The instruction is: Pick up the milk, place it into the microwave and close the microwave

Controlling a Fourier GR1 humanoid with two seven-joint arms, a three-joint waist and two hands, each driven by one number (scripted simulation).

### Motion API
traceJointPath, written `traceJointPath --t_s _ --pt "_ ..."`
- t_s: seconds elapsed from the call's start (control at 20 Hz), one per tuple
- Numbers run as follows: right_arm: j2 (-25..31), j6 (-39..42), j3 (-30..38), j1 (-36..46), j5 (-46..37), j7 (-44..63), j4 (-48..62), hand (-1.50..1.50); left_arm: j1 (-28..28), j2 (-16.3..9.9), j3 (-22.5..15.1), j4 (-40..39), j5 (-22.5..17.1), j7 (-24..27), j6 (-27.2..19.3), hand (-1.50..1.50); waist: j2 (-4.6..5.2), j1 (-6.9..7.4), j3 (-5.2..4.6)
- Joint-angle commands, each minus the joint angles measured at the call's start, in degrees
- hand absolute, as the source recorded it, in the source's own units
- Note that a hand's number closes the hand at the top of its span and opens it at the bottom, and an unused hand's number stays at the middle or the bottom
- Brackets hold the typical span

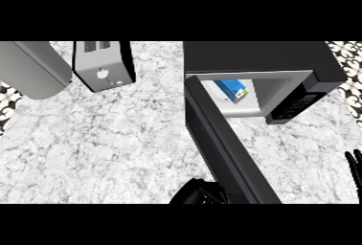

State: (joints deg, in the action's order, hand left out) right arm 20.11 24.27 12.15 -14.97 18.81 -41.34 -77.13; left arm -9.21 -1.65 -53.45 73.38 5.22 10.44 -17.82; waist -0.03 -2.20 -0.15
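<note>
— Two steps look done: the milk [232,91] sits inside the microwave [283,67], toward the left of the cavity, and neither hand holds it.

— And the door [222,143]?

— Wide open, swung out toward the robot. The left hand [200,194] is at its outer end, low in the view (fingers curled, though whether they press the door or merely sit beside it, I cannot tell). The right hand [353,165] rests at the right edge, fingers straight and apart.

— What could go wrong?

— If the left hand pushes off-centre, it could slide along the door instead of swinging it. A hard shove might also nudge the microwave on the counter [106,143] or tip the carton.
</note>
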Motion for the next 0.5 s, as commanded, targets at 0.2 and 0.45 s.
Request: traceJointPath --t_s 0.2,0.45 --pt "1.6 5.9 -1.2 -5.2 6.4 3.5 -12.6 -1.5 -15.2 1.6 -7.3 -8.6 -11.7 -1.6 -7.1 1.5 0.46 -2.65 -0.08" --pt "4.7 6.9 -1.4 -4.4 8.0 6.4 -16.3 -1.5 -20.1 1.6 -9.2 -9.2 -15.6 -2.8 -12.7 1.5 0.89 -5.81 -0.18"
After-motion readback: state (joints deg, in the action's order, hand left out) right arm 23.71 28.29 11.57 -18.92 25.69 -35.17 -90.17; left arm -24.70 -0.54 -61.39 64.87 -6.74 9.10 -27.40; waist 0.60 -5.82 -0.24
